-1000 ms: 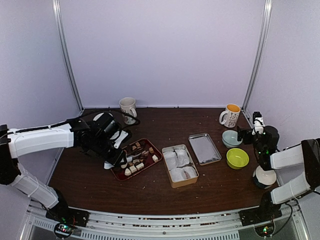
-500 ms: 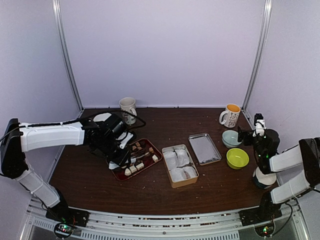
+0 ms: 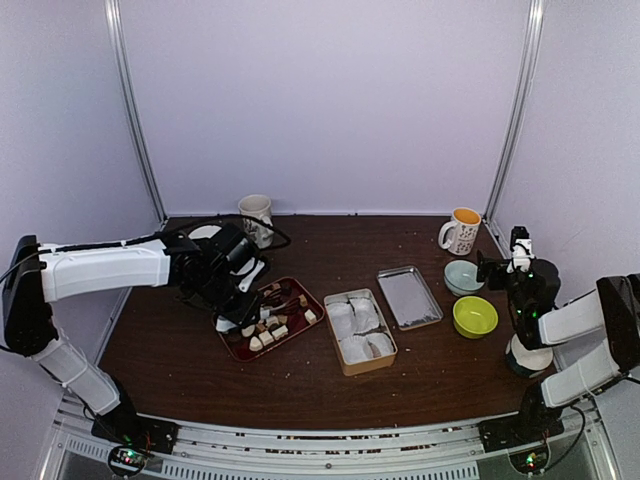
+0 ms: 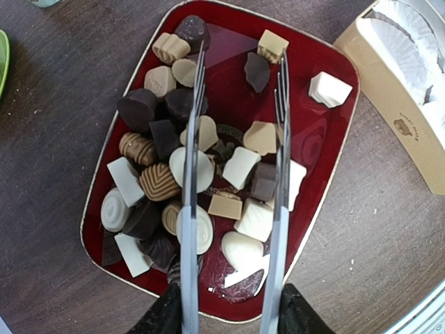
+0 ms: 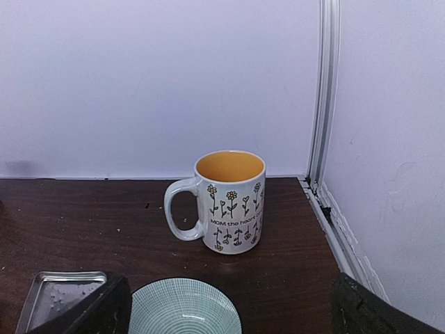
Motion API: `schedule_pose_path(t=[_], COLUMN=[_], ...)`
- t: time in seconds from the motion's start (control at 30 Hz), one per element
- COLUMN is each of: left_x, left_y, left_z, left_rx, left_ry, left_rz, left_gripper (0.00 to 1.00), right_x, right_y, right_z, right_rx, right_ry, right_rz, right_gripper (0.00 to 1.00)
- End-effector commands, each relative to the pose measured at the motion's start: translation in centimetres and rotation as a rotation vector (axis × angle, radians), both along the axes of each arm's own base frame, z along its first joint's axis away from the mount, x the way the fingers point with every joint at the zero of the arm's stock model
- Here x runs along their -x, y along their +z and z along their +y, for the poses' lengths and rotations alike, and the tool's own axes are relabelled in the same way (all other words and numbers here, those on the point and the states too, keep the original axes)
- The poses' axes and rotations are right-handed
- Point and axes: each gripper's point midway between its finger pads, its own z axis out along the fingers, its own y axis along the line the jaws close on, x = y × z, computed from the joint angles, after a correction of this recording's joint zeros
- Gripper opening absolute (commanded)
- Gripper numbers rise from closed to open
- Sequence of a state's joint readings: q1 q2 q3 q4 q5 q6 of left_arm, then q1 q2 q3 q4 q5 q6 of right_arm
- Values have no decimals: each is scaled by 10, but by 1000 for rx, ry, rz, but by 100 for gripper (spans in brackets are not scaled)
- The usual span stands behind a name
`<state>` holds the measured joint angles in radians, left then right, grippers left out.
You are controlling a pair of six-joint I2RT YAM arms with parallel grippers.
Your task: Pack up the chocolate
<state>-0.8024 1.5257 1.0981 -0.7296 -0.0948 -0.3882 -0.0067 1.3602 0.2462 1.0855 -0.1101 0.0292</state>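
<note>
The chocolate [image 4: 243, 167], several small white, tan and brown pieces, lies in a red tray [image 4: 327, 125], left of centre in the top view [image 3: 312, 300]. My left gripper [image 4: 233, 316] is shut on silver tongs [image 4: 189, 209] and hovers over the tray's near-left end [image 3: 235, 310]. The tong arms stand open above the pieces and hold nothing. A tan box [image 3: 368, 366] with white paper cups sits just right of the tray and shows in the left wrist view [image 4: 396, 125]. My right gripper [image 3: 488, 270] is open and empty at the far right, above a pale blue bowl [image 5: 184, 309].
A metal lid [image 3: 409, 297] lies right of the box. A flowered mug [image 5: 233, 202] stands at the back right and another mug [image 3: 257, 213] at the back left. A green bowl [image 3: 474, 316] and a white bowl [image 3: 528, 355] sit by the right arm.
My left gripper has moved only slightly with the tongs, staying over the chocolates. The right arm has barely moved.
</note>
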Motion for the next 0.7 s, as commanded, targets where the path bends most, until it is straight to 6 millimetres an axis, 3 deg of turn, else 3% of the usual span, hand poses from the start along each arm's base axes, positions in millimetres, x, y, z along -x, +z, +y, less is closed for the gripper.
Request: schedule_pose_path(t=[0.0,0.13,0.37,0.5,0.67], left_x=[-12,-14,-15,-15,-11], left_y=[11,9,7,14,30], left_z=[-15,-22,-25,-27,-26], left_rx=[42,56,56,70,108], left_ry=[4,-11,-24,-36,-45], left_rz=[-30,-20,-13,-23,-45], left_gripper=[47,46,35,27,26], right_x=[1,1,1,1,1], right_y=[4,4,4,4,4], right_z=[-3,-3,-3,-3,-3], right_rx=[-2,-3,-3,-3,-3], right_ry=[-17,-16,-15,-16,-17], right_rz=[-23,-21,-22,-22,-21], right_gripper=[100,100,100,100,100])
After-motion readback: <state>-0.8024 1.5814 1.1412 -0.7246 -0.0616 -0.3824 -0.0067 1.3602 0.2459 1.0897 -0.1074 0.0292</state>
